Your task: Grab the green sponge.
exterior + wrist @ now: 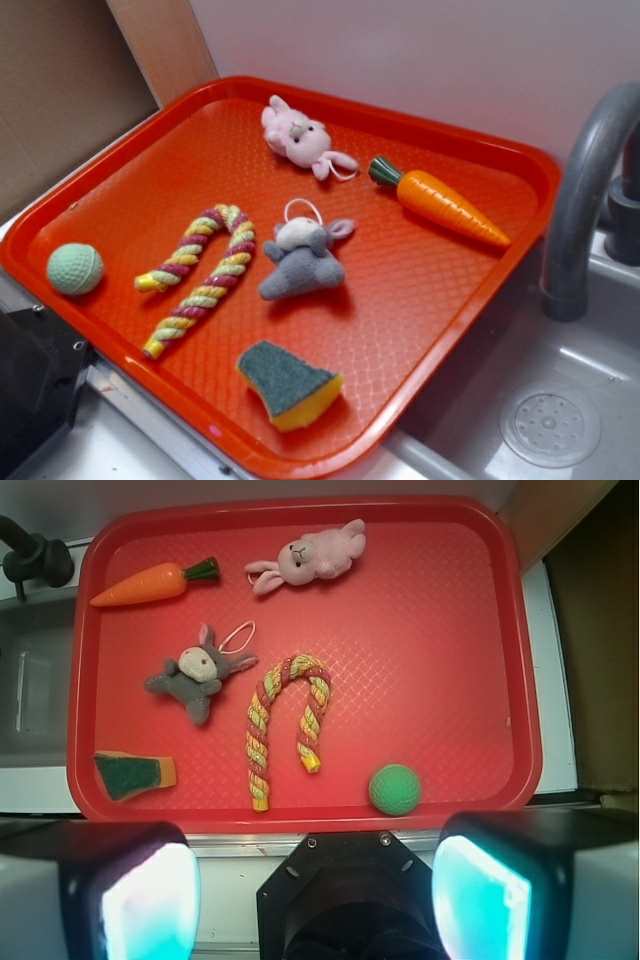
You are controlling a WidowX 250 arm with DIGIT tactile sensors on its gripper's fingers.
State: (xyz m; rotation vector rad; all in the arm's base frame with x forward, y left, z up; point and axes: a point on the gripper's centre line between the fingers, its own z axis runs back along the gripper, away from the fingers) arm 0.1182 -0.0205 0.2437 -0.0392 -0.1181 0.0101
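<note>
The green sponge (288, 384) is a small wedge with a dark green top over yellow foam. It lies near the front edge of the red tray (470, 300). In the wrist view the sponge (133, 775) sits at the tray's lower left corner. My gripper (315, 900) is open and empty, its two pale pads (150, 900) wide apart. It hangs high above the tray's near edge, well apart from the sponge, which lies up and to the left of it in that view. The gripper does not show in the exterior view.
On the tray lie a grey plush (303, 262), a pink plush bunny (298, 135), an orange toy carrot (443, 200), a striped rope cane (205, 270) and a pale green ball (75, 268). A grey sink (550, 420) and faucet (585, 190) stand right of the tray.
</note>
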